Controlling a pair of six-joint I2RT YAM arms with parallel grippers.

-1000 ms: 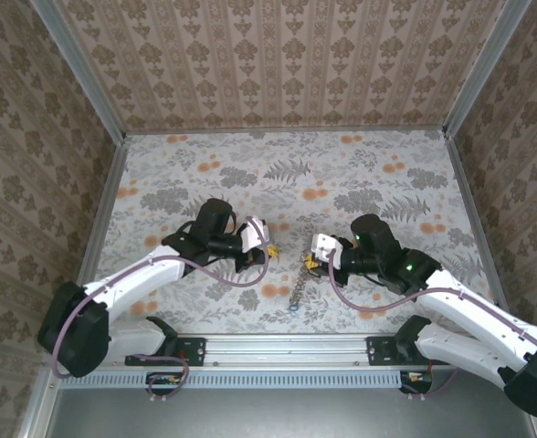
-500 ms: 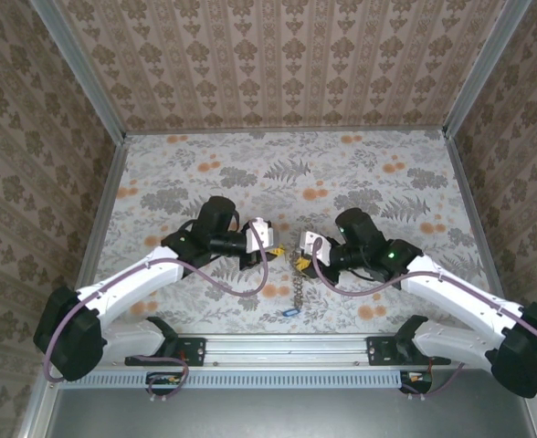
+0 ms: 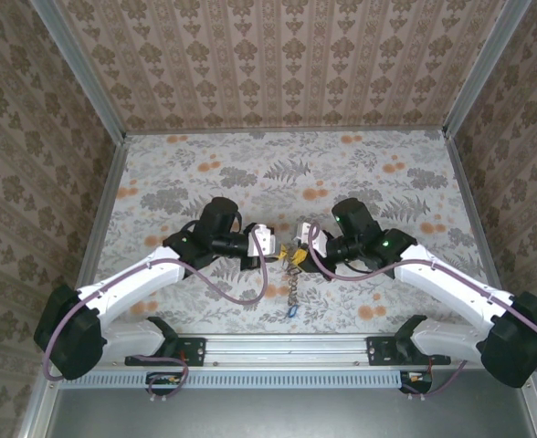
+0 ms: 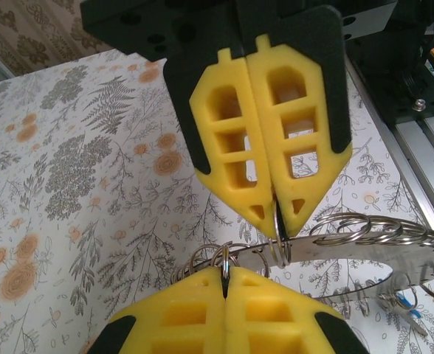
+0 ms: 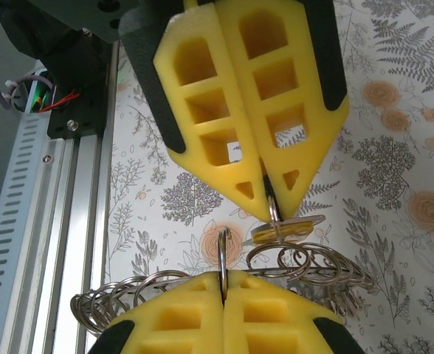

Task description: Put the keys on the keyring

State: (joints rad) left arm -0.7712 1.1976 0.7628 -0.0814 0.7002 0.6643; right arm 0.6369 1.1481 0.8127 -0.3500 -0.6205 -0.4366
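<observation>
Pinching keyring point(image 3: 292, 274) rings in clenched jaws of left gripper point(image 3: 270, 243) and right gripper point(image 3: 302, 245), with blue key point(image 3: 291, 310) trailing nearward over table point(image 3: 205, 164).

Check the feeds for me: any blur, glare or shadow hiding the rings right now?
Top external: even light, no glare, but the keyring between the left pincer and right pincer is too small for detail. Left wrist: its links are sharp, with bright glints on the metal. Right wrist: links crisp, faint shadows on the table, nothing washed out.
</observation>
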